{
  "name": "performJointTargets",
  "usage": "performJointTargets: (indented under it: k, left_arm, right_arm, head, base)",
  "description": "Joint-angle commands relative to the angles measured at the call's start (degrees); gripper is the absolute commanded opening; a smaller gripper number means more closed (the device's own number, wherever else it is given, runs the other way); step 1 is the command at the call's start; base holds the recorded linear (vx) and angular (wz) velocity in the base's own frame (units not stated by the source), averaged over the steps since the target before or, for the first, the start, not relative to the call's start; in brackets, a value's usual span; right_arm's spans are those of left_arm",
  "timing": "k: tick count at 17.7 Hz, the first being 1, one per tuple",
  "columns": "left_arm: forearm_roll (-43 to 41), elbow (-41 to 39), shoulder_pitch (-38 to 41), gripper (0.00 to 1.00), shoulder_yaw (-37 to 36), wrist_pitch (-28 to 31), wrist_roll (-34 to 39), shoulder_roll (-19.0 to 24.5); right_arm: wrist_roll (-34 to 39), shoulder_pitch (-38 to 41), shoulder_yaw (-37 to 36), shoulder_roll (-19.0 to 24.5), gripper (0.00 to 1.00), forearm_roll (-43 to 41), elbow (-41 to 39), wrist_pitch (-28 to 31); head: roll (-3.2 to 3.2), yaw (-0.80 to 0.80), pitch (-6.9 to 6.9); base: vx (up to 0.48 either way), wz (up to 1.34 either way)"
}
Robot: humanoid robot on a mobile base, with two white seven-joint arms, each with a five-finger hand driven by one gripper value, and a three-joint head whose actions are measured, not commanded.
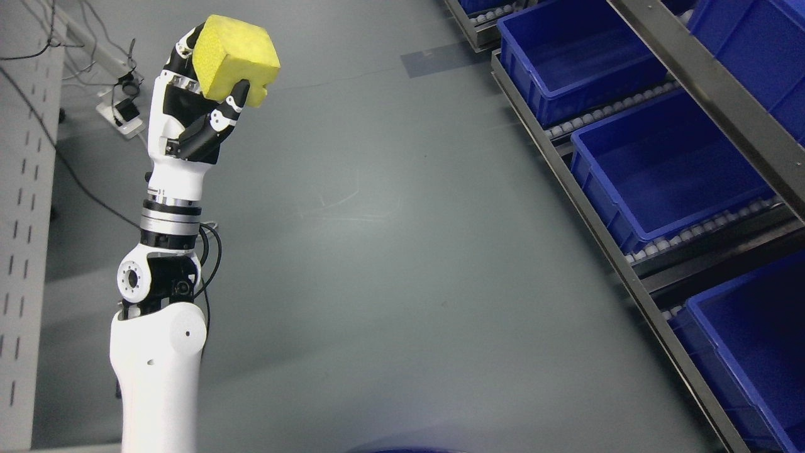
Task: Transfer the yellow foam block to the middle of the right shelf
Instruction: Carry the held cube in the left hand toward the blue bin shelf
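Note:
My left hand [210, 88] is raised at the upper left of the head view, its arm coming up from the bottom left. Its fingers are curled around a yellow foam block [234, 56], which it holds in the air above the grey floor. The thumb presses against the block's lower side. The shelf rack [604, 233] stands on the right, far from the hand. My right arm is out of view.
Several blue bins [660, 170] sit on the roller shelves on the right, the visible ones empty. A grey metal shelf rail crosses the rack. A white perforated panel [25, 251] stands at the left, with cables and a power strip [122, 113] on the floor behind the arm.

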Motion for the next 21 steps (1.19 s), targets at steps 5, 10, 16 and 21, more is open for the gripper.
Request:
performJointTargets:
  k: [5, 10, 16, 21]
  left_arm:
    - [-0.20, -5.75, 1.19, 0.16, 0.12, -0.11, 0.01, 2.28]
    - [-0.37, -8.04, 0.49, 0.16, -1.19, -0.11, -0.07, 3.16]
    - [-1.25, -10.24, -2.49, 0.15, -3.84, 0.42, 0.01, 3.95]
    - [-7.21, -10.15, -13.64, 0.14, -8.04, 5.94, -0.07, 17.10]
  right_arm:
    - [0.03, 1.32, -0.70, -1.00, 1.00, 0.18, -1.00, -0.05]
    - [0.03, 1.41, -0.70, -1.00, 1.00, 0.18, -1.00, -0.05]
    - [0.03, 1.32, -0.70, -1.00, 1.00, 0.18, -1.00, -0.05]
    - [0.03, 1.41, -0.70, -1.00, 1.00, 0.18, -1.00, -0.05]
  head:
    - [0.00, 0.00, 0.00]
    - [0.00, 0.00, 0.00]
    - [0.00, 0.00, 0.00]
    - [0.00, 0.00, 0.00]
  base:
    - [0.354, -0.47]
    - [0.323, -0.58]
    - [0.274, -0.69]
    - [0.193, -0.71]
